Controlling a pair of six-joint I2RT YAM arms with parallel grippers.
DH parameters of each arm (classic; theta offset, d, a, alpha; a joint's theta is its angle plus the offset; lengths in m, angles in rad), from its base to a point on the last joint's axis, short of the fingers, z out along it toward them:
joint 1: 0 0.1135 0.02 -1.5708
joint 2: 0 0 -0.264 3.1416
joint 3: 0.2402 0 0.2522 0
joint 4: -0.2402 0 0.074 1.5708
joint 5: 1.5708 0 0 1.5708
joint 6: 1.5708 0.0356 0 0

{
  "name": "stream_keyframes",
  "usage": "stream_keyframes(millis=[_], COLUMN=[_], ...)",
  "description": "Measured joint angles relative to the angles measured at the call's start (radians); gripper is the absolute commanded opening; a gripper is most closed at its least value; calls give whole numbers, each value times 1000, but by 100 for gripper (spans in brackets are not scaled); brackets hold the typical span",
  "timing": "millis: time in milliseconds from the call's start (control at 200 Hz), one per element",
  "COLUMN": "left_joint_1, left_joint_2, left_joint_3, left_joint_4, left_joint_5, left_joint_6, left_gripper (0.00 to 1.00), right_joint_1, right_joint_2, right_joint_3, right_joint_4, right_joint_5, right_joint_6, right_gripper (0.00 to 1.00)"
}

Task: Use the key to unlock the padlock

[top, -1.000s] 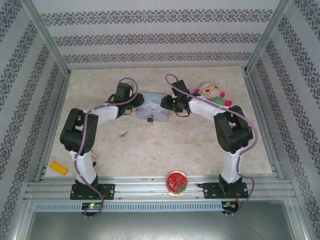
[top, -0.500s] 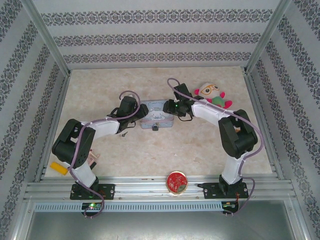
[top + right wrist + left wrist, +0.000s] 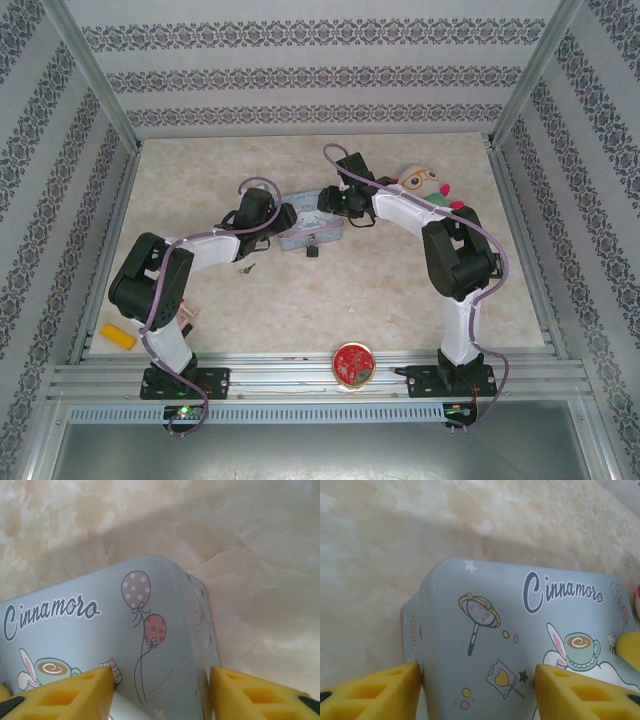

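Key [image 3: 247,268] not picked up yet. Left claw [image 3: 477,672] and right claw [image 3: 161,675] gape open over the tin [image 3: 300,232], so I'd say left grabs it next.

smooth printed tin [image 3: 485,630] on a matt marbled tabletop [image 3: 385,535].

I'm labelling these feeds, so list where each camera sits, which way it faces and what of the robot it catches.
Top external: above and behind the bases, looking down on the table; both arms show, meeting at the tin.
Left wrist: on the left arm, facing one corner of the tin; left gripper straddles it.
Right wrist: on the right arm, facing another corner; right gripper straddles it.
Shared: both wrist views show the Cinnamoro lettering.
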Motion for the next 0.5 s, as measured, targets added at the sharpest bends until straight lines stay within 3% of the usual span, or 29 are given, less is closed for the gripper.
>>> stream_keyframes(millis=[270,370,500], left_joint_1=[2,10,30], left_joint_2=[-13,-65,-169], left_joint_3=[16,16,18], left_joint_4=[-50,-103,-196], left_joint_5=[-5,-20,-51], left_joint_6=[42,64,108], left_gripper=[72,83,87], right_joint_1=[0,0,0], right_joint_2=[-3,-25,-90], right_joint_3=[34,35,27], right_joint_4=[-61,-95,-134], right_joint_5=[16,55,120], right_joint_6=[-61,-85,-105], right_gripper=[77,83,89])
